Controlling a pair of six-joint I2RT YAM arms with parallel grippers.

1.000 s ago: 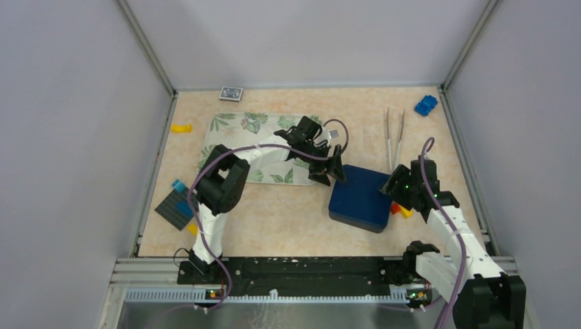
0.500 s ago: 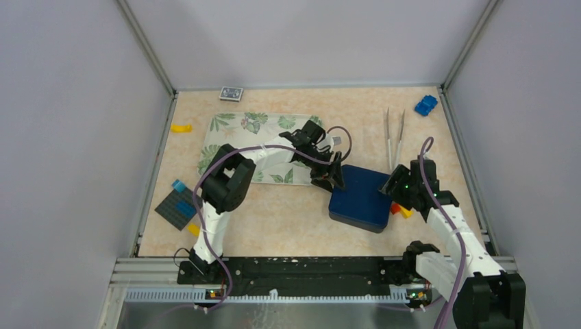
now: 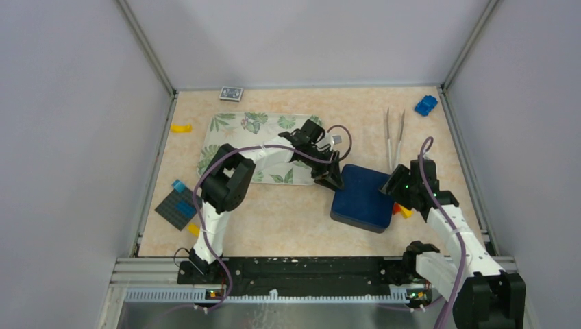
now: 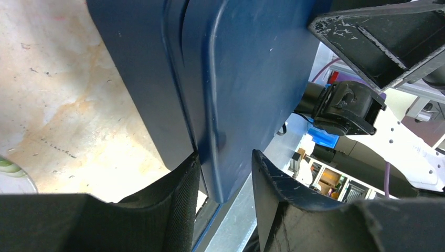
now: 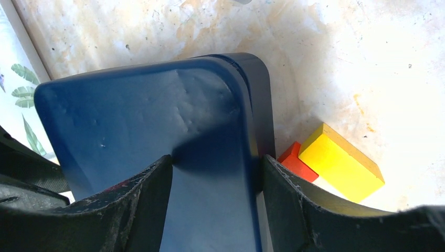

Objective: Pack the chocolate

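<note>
This is a robotics lab test cell. Plain grey panels (image 3: pixel 68 137) on aluminium posts (image 3: pixel 147 48) enclose a beige marbled surface (image 3: pixel 288 219). The left arm (image 3: pixel 220 185) and right arm (image 3: pixel 455 229) are bolted to a metal rail (image 3: pixel 294 271), and stocked shelving (image 4: pixel 325 178) stands beyond.

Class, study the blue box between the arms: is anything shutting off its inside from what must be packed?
Yes: the lid covers the blue box; left fingers straddle its left corner, right fingers grip its right side. No chocolate shows.
</note>
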